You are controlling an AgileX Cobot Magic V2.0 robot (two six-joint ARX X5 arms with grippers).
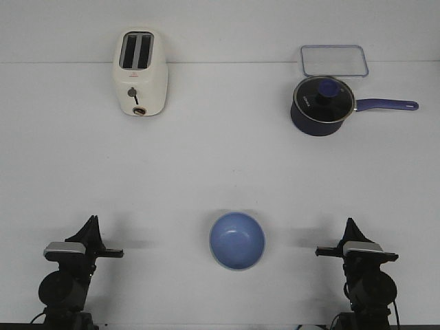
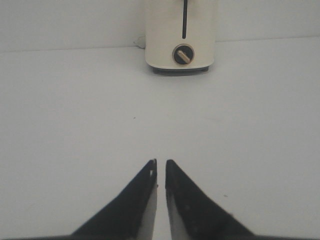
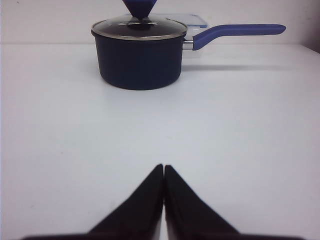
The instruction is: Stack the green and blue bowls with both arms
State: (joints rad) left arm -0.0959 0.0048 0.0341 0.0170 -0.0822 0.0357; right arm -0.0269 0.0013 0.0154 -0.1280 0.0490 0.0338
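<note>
- Front view: I see the blue bowl (image 1: 237, 240) upright on the white worktop (image 1: 220, 165), near the front edge and about midway between my two arms. I see only a blue bowl; a green one does not show in any view.
- My left gripper (image 1: 91, 223) sits at the front left corner, well apart from the bowl, with bare worktop between them.
- My right gripper (image 1: 350, 225) sits at the front right corner, likewise well apart from the bowl.
- Left wrist view: the left gripper (image 2: 160, 162) has its jaws drawn almost together, a thin slit between the tips, nothing held. Ahead lies open worktop up to the cream toaster (image 2: 181, 35) near the far edge.
- Right wrist view: the right gripper (image 3: 164, 167) has its jaws clenched tip to tip, grasping nothing. Ahead is open worktop as far as the navy saucepan (image 3: 140, 57), its lid on.
- From the front, the saucepan's handle (image 1: 387, 105) points toward the right edge, and a clear lidded container (image 1: 333, 60) lies just behind the pan by the far edge.
- The middle of the worktop, between bowl, toaster (image 1: 140, 71) and saucepan (image 1: 322, 106), is bare.
</note>
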